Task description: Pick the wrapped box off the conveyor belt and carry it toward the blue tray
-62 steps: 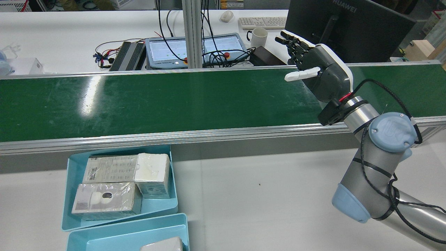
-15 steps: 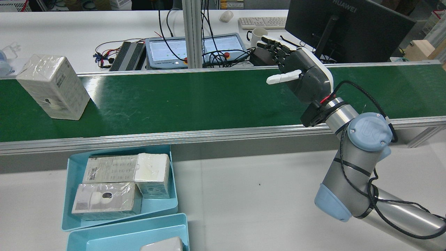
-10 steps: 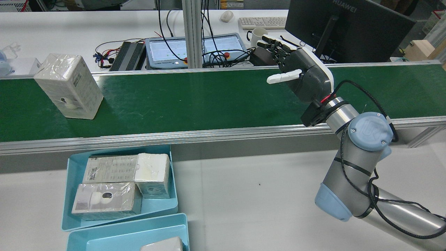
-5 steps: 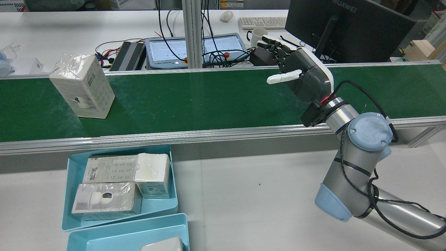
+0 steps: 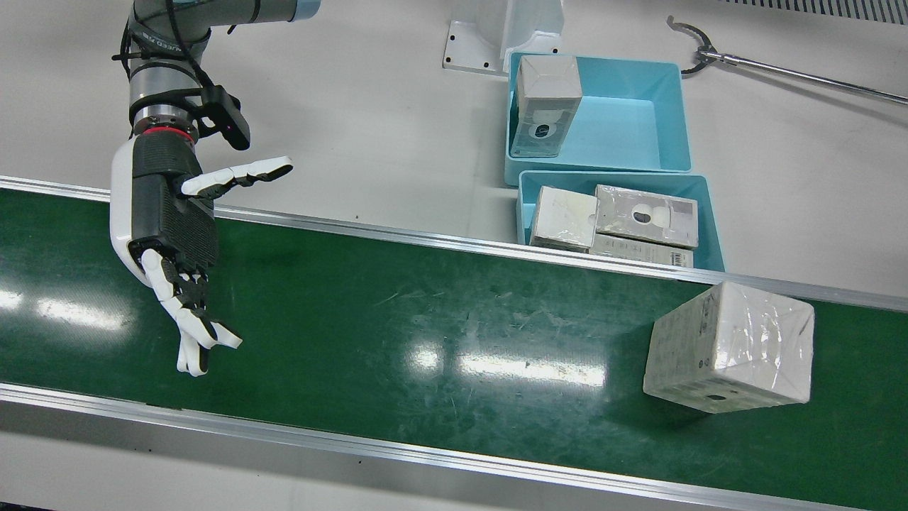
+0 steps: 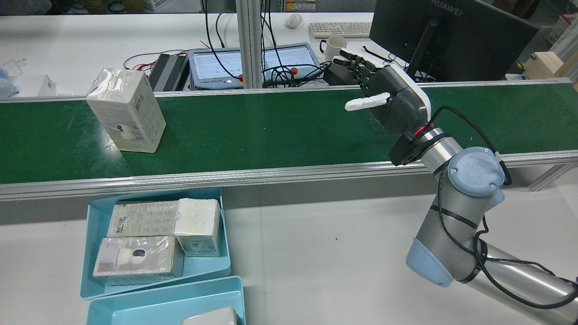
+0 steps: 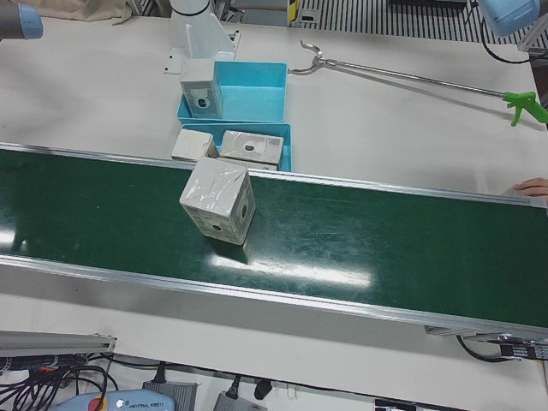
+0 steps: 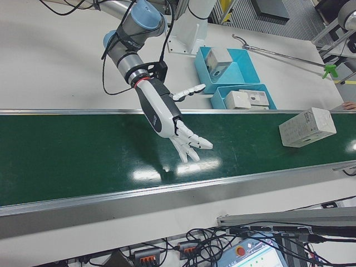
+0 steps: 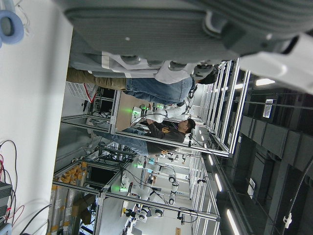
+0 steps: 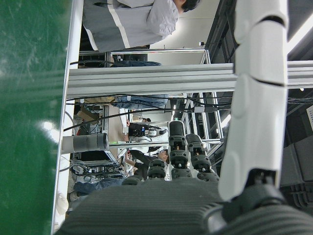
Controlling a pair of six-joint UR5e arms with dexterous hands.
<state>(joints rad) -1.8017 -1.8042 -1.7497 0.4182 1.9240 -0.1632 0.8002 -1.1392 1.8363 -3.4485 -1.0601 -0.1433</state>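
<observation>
You're at the waiting-to-grab stage here. Your right hand (image 6: pixel 393 97) hangs over the belt (image 6: pixel 271 131) with fingers spread and thumb stuck out sideways, holding nothing. The box (image 6: pixel 125 110) stands on the belt well apart from the hand, off toward the left-arm end, roughly level with the trays. In the front view the box (image 5: pixel 729 347) sits mid-belt, a bit nearer the robot's rail than the operators', turned at an angle to the belt edges, so it's not square to your palm.

My guess for the next move: you need to close that gap, line the palm up with one of the box's flat sides, and wrap the fingers round it. The plastic wrap looks slick and crinkly, so I'd go for a firm, wide grip.

Your left hand: it's open and holding nothing.

Trays: the one by the belt (image 5: pixel 709 206) already has two wrapped boxes lying flat and one standing on end and looks pretty packed. The far tray (image 5: pixel 667 113) has one box standing in a corner, lots of room.
</observation>
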